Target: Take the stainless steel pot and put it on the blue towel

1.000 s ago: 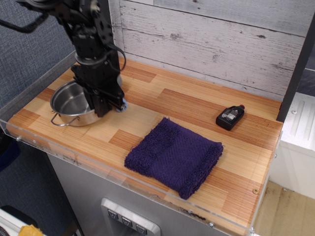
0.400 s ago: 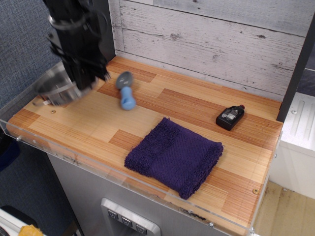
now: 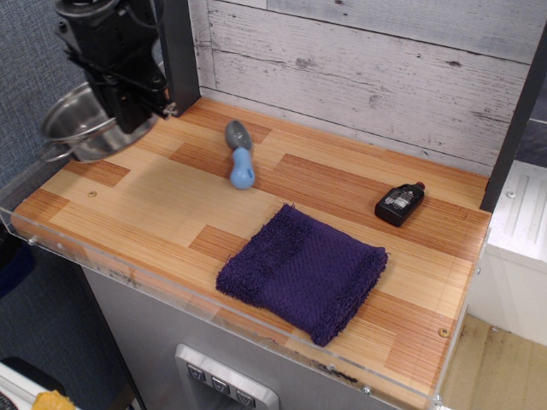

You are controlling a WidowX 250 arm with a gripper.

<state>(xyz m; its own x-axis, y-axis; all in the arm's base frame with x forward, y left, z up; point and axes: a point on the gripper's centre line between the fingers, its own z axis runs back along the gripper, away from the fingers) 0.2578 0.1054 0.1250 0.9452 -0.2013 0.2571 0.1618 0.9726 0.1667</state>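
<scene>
Starting nearest the camera, the blue towel lies folded at lower centre of the frame, a fuzzy indigo square with a ribbed band, soft enough to bunch or slide if something is dragged over it. Beyond it, in the middle of the striped wooden counter, sits a small scoop with a grey bowl and light blue handle, and a little black bottle rests at right. In the upper left of the frame the gripper holds the stainless steel pot off the counter, tilted, fingers apparently clamped on its rim, though the contact is hidden. My worry is that a smooth, shiny rim gives poor purchase: the pot could swing or slip during the carry, or clip the scoop on a low path. A tilted set-down might leave it half off the towel.
</scene>
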